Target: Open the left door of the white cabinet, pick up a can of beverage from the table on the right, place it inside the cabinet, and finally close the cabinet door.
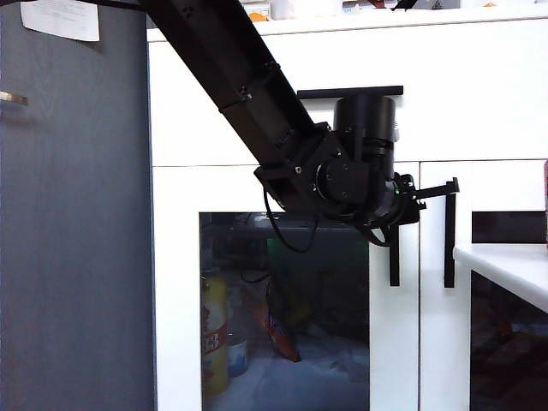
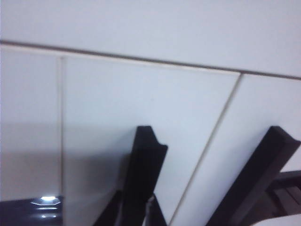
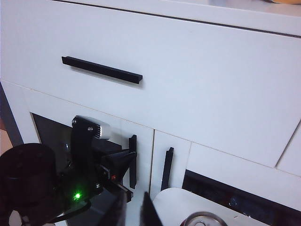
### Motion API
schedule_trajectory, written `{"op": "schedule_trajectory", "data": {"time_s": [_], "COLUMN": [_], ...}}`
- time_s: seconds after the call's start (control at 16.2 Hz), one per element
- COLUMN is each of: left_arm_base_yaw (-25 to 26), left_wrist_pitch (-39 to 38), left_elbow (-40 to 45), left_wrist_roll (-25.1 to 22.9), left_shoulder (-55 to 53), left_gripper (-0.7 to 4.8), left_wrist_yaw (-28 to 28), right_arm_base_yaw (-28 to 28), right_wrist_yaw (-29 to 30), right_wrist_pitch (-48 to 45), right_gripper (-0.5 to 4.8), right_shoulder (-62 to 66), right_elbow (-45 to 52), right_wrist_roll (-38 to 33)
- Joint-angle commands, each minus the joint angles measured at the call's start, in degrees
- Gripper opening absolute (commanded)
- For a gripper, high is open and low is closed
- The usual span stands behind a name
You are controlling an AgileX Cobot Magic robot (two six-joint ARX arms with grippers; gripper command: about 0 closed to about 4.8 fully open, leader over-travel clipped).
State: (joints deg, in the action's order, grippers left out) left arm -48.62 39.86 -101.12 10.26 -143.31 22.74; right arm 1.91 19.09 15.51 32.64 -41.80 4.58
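Showing left door [image 1: 282,291] shut, white frame, dark glass, vertical black handle [image 1: 394,257] | left gripper [image 1: 409,199] closed beside that handle | right gripper [image 3: 134,209] closed, empty, above table [image 3: 174,202] | can [image 3: 201,220] rim visible

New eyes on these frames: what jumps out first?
The big black left arm cuts diagonally across the white cabinet, its left gripper at the left door's vertical black handle. Through the dark glass, a yellow bottle stands inside. The right gripper hangs near the table.
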Motion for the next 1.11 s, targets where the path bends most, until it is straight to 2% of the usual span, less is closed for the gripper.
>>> {"op": "schedule_trajectory", "data": {"time_s": [0.06,0.12,0.31,0.49,0.74,1.11], "left_arm_base_yaw": [0.04,0.02,-0.07,-0.20,-0.68,-0.61], "left_wrist_pitch": [1.27,1.40,1.31,2.75,2.29,1.77], "left_elbow": [-0.39,-0.42,-0.42,-0.39,-0.39,-0.39], "left_wrist_roll": [-2.23,-3.80,-4.00,-3.87,-3.87,-3.87], "left_shoulder": [0.28,0.28,0.26,0.31,0.28,0.28], "left_gripper": [-0.06,-0.06,-0.06,-0.06,-0.06,-0.06], "left_wrist_yaw": [4.11,6.99,7.50,3.93,4.00,4.02], "right_arm_base_yaw": [-0.11,-0.11,-0.13,-0.13,-0.09,-0.07], "right_wrist_yaw": [-0.11,-0.11,-0.11,-0.09,-0.09,0.11], "right_wrist_pitch": [-0.72,-0.72,-0.72,-0.81,-1.14,-9.99], "right_gripper": [0.50,0.50,0.50,0.50,0.50,0.50], "right_shoulder": [-0.02,0.00,0.04,0.13,0.26,0.20], "right_elbow": [-0.17,-0.17,-0.13,0.17,0.17,0.15], "right_wrist_roll": [0.17,0.17,0.17,0.13,0.13,-1.18]}}
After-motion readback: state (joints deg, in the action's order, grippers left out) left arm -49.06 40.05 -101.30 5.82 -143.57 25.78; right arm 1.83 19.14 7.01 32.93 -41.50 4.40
